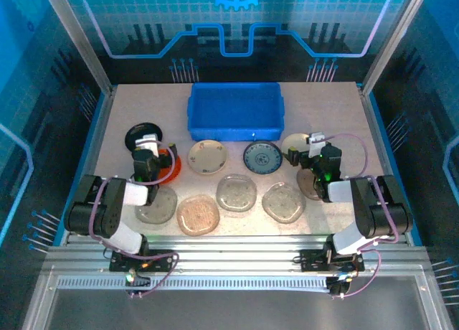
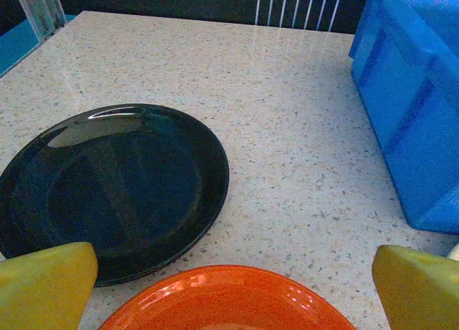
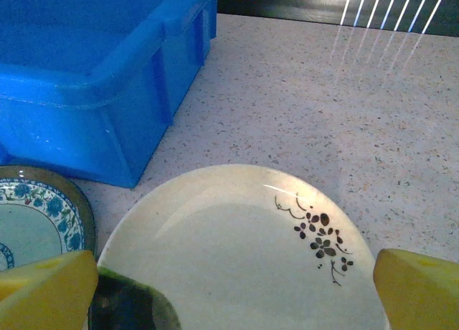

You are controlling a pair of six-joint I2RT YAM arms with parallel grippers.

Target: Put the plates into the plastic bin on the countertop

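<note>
Beige, finely speckled countertop [image 1: 337,107] spreads across the overhead view. The bright blue plastic bin [image 1: 235,133], a low-walled rectangle with a thick rim, stands at the back centre. Every plate lies on the countertop outside it. A glossy black plate [image 1: 136,135] sits at far left, with an orange plate [image 1: 169,173] just in front of it. A marked cream plate [image 1: 208,157] and a blue-patterned plate [image 1: 262,158] lie near the bin's front wall, and a floral cream plate [image 1: 292,141] is to their right. Rounded-square glass plates [image 1: 237,192] form the front row, among them a brownish glass plate [image 1: 198,214]. The left gripper [image 1: 148,152] hangs over where black and orange meet, and the right gripper [image 1: 315,154] over the floral plate's near edge.

From the left wrist, the left gripper [image 2: 233,287] shows yellow fingertips [image 2: 46,287] at both lower corners, spread wide and holding nothing. The orange plate [image 2: 229,298], smooth and shiny, rises between them. The black plate [image 2: 107,190] mirrors the light ahead and to the left. The plastic bin [image 2: 412,107] shows a ribbed wall at right.

From the right wrist, the right gripper [image 3: 233,290] is just as wide and grips nothing, its fingertips [image 3: 419,290] flanking the floral cream plate [image 3: 237,244], whose dark sprig sits toward its right. The blue-patterned plate [image 3: 36,215] lies left of it, the plastic bin [image 3: 93,93] behind that.
</note>
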